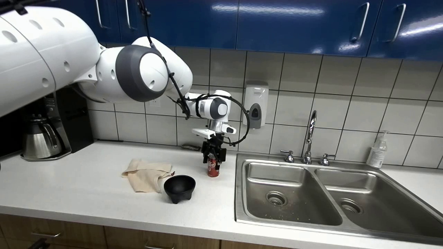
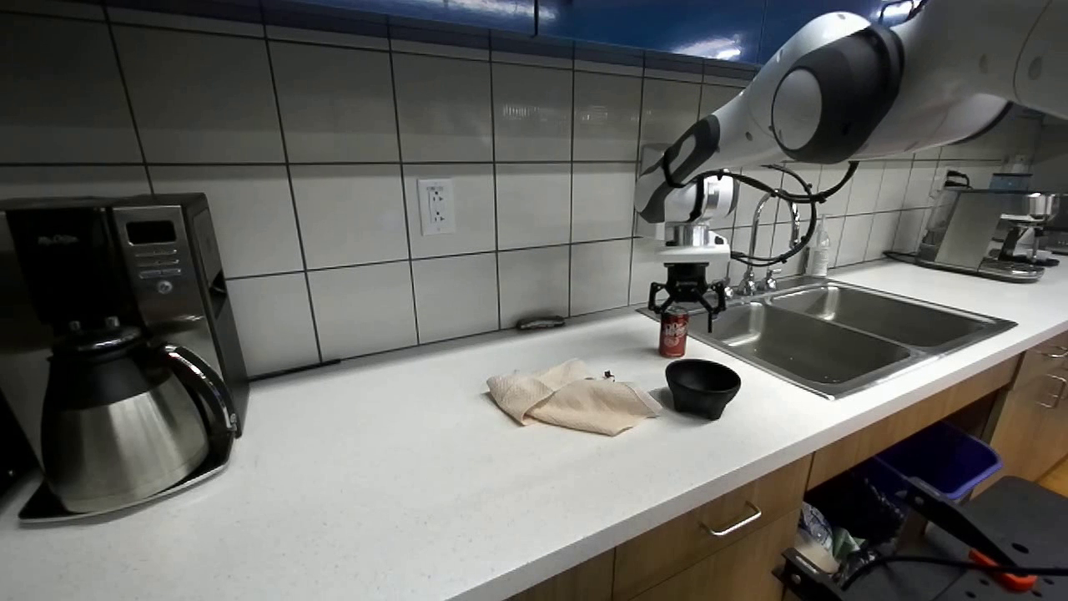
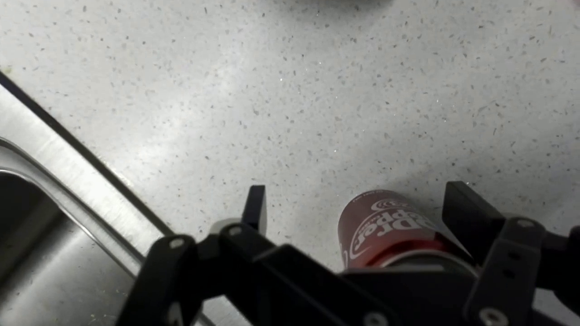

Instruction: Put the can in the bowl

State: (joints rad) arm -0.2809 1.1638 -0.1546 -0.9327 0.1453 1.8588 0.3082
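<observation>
A red Dr Pepper can (image 1: 213, 170) stands upright on the white counter beside the sink; it also shows in an exterior view (image 2: 672, 338) and in the wrist view (image 3: 385, 231). My gripper (image 1: 212, 164) points down over the can; it also shows in an exterior view (image 2: 685, 317). In the wrist view its open fingers (image 3: 357, 202) are on either side of the can. The can is nearer the right finger, with a wide gap to the left one. The can's top is partly hidden by the gripper. The black footed bowl (image 1: 179, 188) stands nearer the counter's front edge, also in an exterior view (image 2: 702, 388).
A crumpled beige cloth (image 1: 147, 174) lies beside the bowl, also in an exterior view (image 2: 576, 399). A steel double sink (image 1: 240, 193) borders the can's side. A tiled wall and a soap dispenser (image 1: 256, 103) are behind. A coffee maker (image 2: 179, 275) stands at the counter's far end.
</observation>
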